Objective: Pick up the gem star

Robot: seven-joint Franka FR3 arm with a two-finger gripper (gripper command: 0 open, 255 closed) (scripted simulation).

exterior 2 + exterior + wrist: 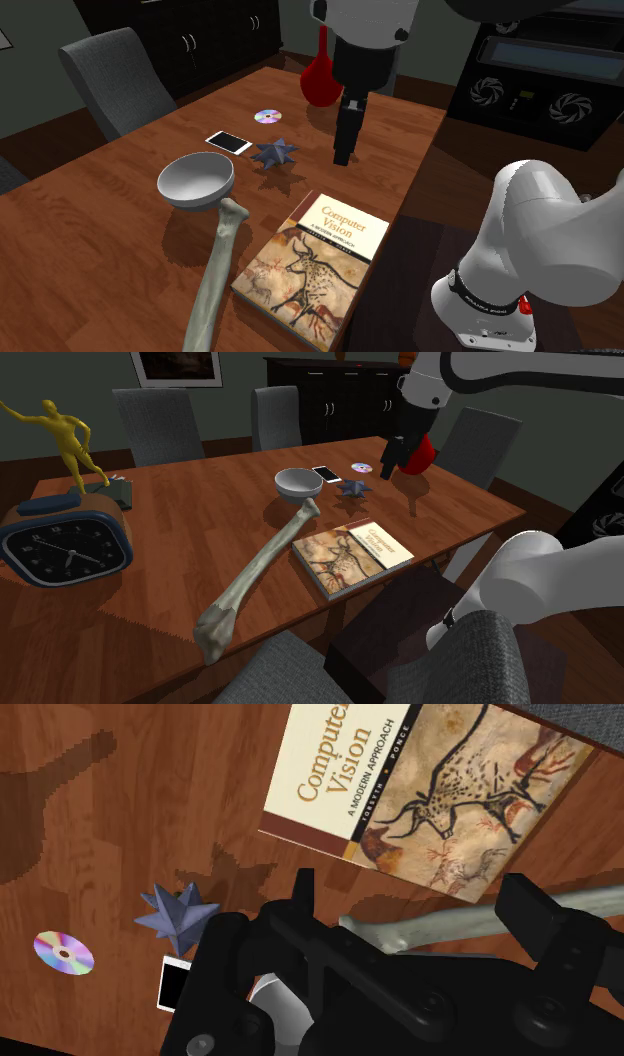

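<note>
The gem star (pixel 351 488) (pixel 276 153) (pixel 178 916) is a small dark blue-grey spiky shape. It lies on the brown wooden table (pixel 200 522) between a white phone (pixel 229 143) and a book (pixel 315 255). My black gripper (pixel 392 460) (pixel 345 135) (pixel 410 904) hangs above the table, to the second exterior view's right of the star and apart from it. In the wrist view its two fingers stand apart with nothing between them, so it is open. The star lies off to one side of the fingers there.
A grey bowl (pixel 196 181) and a long bone (pixel 215 280) lie close to the star. A CD (pixel 268 116) and a red object (pixel 320 80) sit behind it. A clock (pixel 65 547) and a yellow figurine (pixel 65 437) stand at the table's far end. Chairs (pixel 155 422) ring the table.
</note>
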